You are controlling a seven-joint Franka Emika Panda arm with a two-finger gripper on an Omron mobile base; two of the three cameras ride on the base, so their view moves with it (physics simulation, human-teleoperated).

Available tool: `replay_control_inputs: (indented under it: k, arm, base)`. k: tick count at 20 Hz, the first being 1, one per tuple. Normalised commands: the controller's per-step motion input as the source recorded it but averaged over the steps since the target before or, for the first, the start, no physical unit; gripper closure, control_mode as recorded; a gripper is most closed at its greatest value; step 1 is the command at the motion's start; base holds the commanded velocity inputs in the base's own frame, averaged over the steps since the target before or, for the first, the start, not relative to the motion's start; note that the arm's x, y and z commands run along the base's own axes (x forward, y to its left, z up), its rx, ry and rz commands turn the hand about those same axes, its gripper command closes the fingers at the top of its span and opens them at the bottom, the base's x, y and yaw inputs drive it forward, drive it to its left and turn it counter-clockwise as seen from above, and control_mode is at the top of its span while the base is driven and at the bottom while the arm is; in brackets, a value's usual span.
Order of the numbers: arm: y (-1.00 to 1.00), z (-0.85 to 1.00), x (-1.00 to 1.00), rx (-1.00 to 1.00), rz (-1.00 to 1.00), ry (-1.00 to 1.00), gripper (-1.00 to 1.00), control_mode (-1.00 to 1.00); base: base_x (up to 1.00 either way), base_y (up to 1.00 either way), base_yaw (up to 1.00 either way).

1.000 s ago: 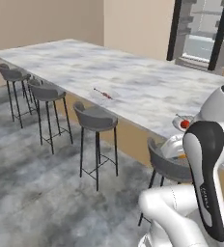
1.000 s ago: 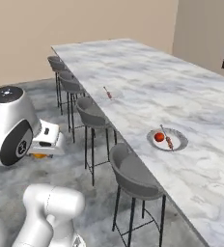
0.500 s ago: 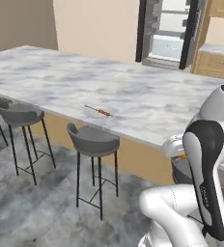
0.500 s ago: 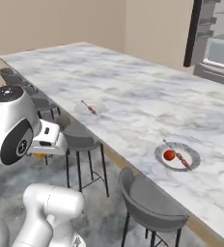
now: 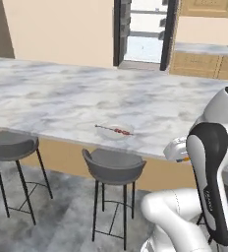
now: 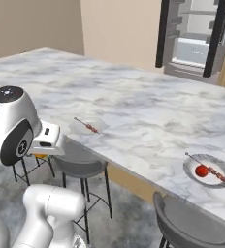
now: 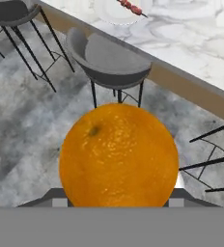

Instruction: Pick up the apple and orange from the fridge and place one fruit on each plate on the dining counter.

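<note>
The orange point(image 7: 118, 154) looms large in the hand view, held between my fingers, which it mostly hides. My gripper point(image 6: 46, 144) is shut on it, hanging just off the near edge of the dining counter point(image 6: 134, 111), above the floor. A sliver of the orange point(image 5: 185, 158) peeks out under the hand. One plate point(image 6: 88, 127) lies close by with a thin skewer on it. The other plate point(image 6: 209, 170), to the right, carries the red apple point(image 6: 200, 170) and a skewer. Beyond the counter the fridge point(image 5: 143, 34) stands open.
Dark round stools point(image 5: 115, 165) stand along the counter's near side, one just ahead of my hand point(image 7: 109, 58). Wood kitchen cabinets point(image 5: 204, 61) are to the right of the fridge. Grey floor lies between the stools.
Both base views have swung along the counter, so the camera moved: the fridge is now nearer the middle and the plates look nearer. The orange stays in my gripper.
</note>
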Motion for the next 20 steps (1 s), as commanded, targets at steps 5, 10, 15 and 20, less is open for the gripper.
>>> replay_control_inputs:
  k: [5,10,15,20]
  arm:
    - [0.00,0.00,0.00,0.00,0.00,0.00,1.00,1.00]
    - [0.00,0.00,0.00,0.00,0.00,0.00,1.00,1.00]
    - [0.00,0.00,0.00,0.00,0.00,0.00,1.00,1.00]
    - [0.00,0.00,0.00,0.00,0.00,0.00,1.00,1.00]
  base:
    - [0.92,0.87,-0.55]
    - [0.46,0.70,-0.47]
    - [0.49,0.32,-0.28]
    - [0.28,0.01,-0.13]
